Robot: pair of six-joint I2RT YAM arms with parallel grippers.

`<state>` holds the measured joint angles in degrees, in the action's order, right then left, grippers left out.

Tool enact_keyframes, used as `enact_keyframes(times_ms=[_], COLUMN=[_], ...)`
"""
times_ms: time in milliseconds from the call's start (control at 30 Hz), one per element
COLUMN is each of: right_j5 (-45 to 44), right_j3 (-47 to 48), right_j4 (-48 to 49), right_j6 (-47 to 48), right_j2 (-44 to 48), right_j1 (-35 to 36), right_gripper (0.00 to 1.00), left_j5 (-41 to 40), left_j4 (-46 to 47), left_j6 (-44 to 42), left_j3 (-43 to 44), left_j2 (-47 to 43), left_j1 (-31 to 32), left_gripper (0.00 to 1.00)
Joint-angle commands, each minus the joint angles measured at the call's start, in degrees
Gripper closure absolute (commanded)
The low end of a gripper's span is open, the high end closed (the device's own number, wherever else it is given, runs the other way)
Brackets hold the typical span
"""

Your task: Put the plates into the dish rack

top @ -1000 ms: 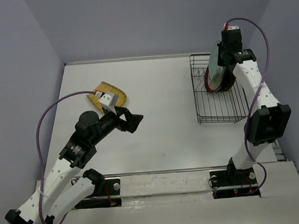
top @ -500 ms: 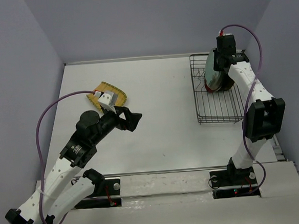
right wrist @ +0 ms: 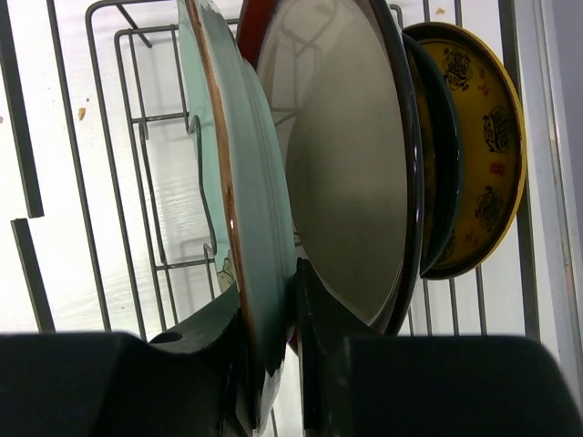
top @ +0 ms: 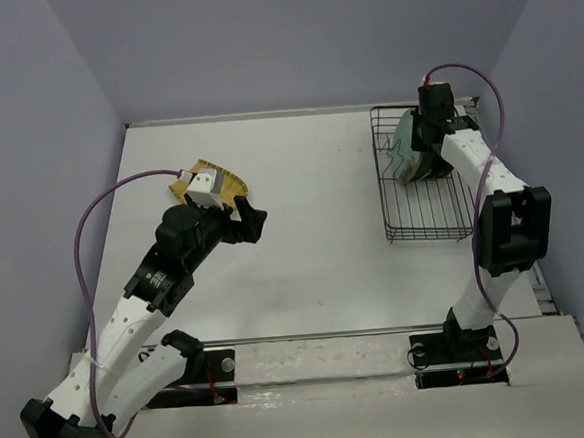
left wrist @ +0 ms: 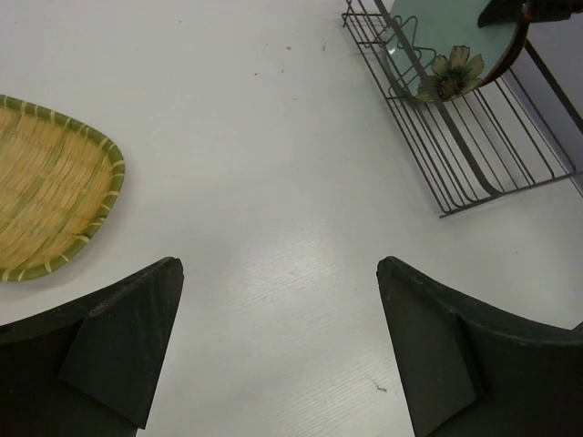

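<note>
Pale green plate (right wrist: 260, 209) now down in dish rack (top: 432, 219), clenched by right end effector (right wrist: 271, 314) (release pending); left end effector (left wrist: 278, 269) released.

No readable text, brand or number shows; in the dish rack (top: 432, 214), the small yellow plate (right wrist: 474, 146) bears dark medallions (right wrist: 458, 68) (too blurred to read).

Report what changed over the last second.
The right gripper, shut on the pale green plate, lowered it into the far end of the dish rack. The left gripper, open, edged toward the woven tray. That tray and the rack stayed put.
</note>
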<state>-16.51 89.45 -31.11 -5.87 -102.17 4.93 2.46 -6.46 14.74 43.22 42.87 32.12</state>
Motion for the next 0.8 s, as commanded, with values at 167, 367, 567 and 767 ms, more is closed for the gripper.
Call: enact_keyframes(times_ms=[167, 367, 567, 767], right_j5=[1.5, 0.8, 4.1, 10.4], right_j3=[-2.0, -2.5, -1.6, -1.1], right_j4=[7.8, 7.8, 7.7, 7.8], right_j6=[-1.3, -3.7, -5.4, -7.8], right_j2=[1.7, 5.2, 8.6, 13.9], right_j1=[1.4, 1.4, 1.4, 1.4], right_gripper=[0.91, 0.57, 0.3, 0.19], left_j5=[3.2, 10.0, 11.8, 7.1], left_j4=[3.6, 8.0, 12.1, 11.9], left_j6=[6.3, 11.9, 16.0, 16.0], left_j3=[3.0, 1.1, -2.0, -2.4], left_j2=[6.1, 10.8, 14.3, 16.5], left_j1=[-7.9, -15.6, -26.0, -31.7], left_gripper=[0.01, 0.01, 0.01, 0.01])
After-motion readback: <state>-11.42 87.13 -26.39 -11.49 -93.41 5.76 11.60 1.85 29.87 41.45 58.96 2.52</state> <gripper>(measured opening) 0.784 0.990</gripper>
